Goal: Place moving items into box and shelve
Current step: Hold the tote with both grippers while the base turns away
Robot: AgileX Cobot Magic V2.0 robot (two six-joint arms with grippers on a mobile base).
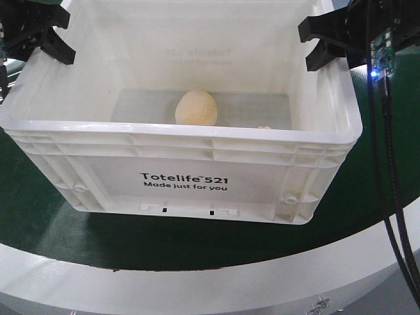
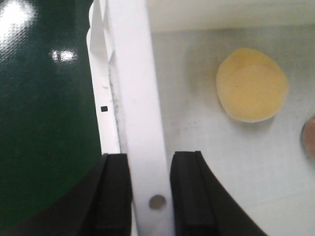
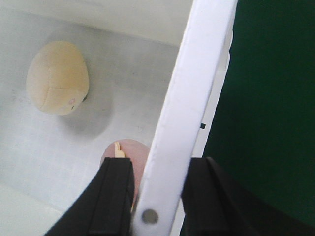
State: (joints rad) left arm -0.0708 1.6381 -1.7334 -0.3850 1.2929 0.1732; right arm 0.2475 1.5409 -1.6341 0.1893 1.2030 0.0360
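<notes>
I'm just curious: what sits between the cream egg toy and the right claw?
A pinkish toy, on the tote floor between the cream toy and the right gripper clamping the tote wall; the right wrist view shows it.

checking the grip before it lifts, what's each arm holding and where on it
Both hold the box by its top rim: the left gripper on the left side wall, the right gripper on the right, jaws straddling it.

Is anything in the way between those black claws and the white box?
Nothing visible. The left gripper straddles the box rim on one side, the right gripper the opposite rim; the peach toy lies inside, apart from both.
</notes>
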